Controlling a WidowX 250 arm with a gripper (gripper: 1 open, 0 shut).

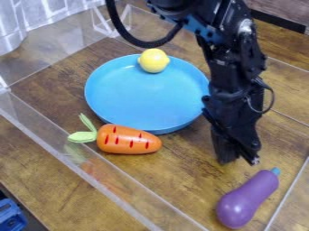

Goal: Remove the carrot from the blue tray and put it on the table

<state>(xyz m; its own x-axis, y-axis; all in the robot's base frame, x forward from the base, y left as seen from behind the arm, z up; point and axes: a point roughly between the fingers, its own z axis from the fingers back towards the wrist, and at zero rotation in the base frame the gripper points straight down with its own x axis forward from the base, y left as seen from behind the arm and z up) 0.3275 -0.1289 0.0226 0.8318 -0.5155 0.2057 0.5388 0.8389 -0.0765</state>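
The orange carrot with its light green top lies on the dark wood table, just in front of the blue tray and touching or nearly touching its front rim. A small yellow lemon rests at the back of the tray. My gripper hangs shut and empty to the right of the carrot, fingertips pointing down near the tabletop, beside the tray's right front edge.
A purple eggplant lies on the table at the front right, close below the gripper. Low clear acrylic walls border the table on the left and front. The black arm rises over the tray's right side.
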